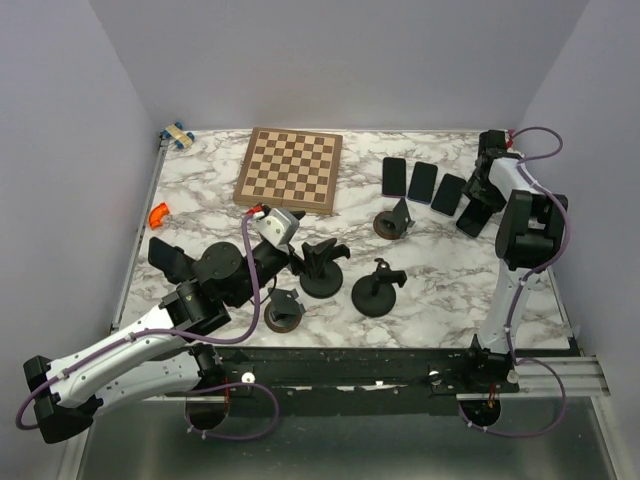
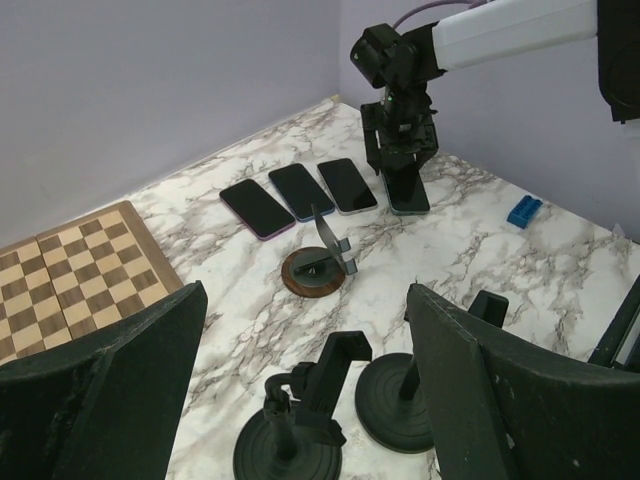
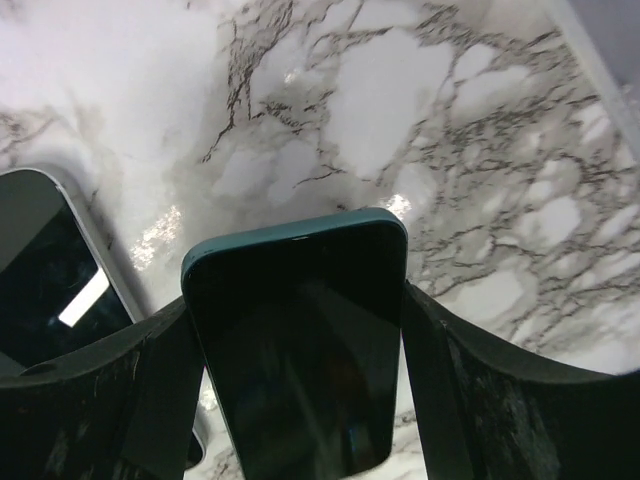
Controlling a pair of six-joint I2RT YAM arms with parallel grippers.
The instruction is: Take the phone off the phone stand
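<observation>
My right gripper (image 1: 478, 200) is shut on a dark phone in a teal case (image 1: 473, 218) at the back right of the table. In the right wrist view the phone (image 3: 300, 350) sits between both fingers (image 3: 470, 400). In the left wrist view this phone (image 2: 405, 188) hangs steeply, its lower end at or near the marble beside three phones lying flat (image 2: 302, 190). My left gripper (image 1: 305, 255) is open and empty, well above two black phone stands (image 2: 300, 420) mid-table. A wood-based stand (image 2: 315, 268) stands empty beyond them.
A chessboard (image 1: 290, 170) lies at the back. Another wood-based stand (image 1: 283, 312) and a black round stand (image 1: 215, 265) with a dark slab (image 1: 165, 257) beside it are near the left arm. An orange piece (image 1: 158, 213) and a small blue block (image 2: 523, 211) lie near the edges.
</observation>
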